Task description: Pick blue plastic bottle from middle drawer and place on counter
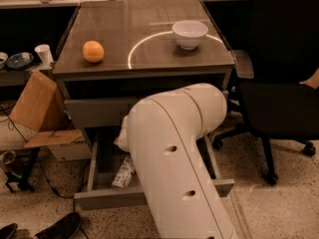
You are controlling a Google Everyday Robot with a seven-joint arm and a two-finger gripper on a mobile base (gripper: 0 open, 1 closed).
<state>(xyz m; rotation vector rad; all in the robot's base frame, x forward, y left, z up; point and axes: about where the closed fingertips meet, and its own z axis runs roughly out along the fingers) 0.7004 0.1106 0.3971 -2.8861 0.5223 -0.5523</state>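
1. Camera view looks down past my arm point(174, 163), a smooth, rounded white shell with 2 small dark holes, which fills the lower middle.
2. My gripper point(121, 139) shows only as a pale rounded bit at the arm's left edge, over the open middle drawer point(109, 199). Whether it is clamped or released, I cannot tell.
3. That drawer is shallow grey metal, pulled well out, with a low flat front panel.
4. The blue plastic bottle point(123, 172) lies on its side on the drawer floor, just below my gripper. It is clear plastic with a pale label.
5. Above it sits a taller-fronted grey drawer point(94, 112).
6. The counter point(144, 29) is glossy grey-brown and square, with a thin white circle line.
7. On it rest 1 round orange point(93, 51) at the left and 1 white bowl point(190, 33) on the circle line, well apart.
8. A black office chair point(284, 83) stands at the right; a cardboard box point(35, 103) leans at the left on the speckled floor.
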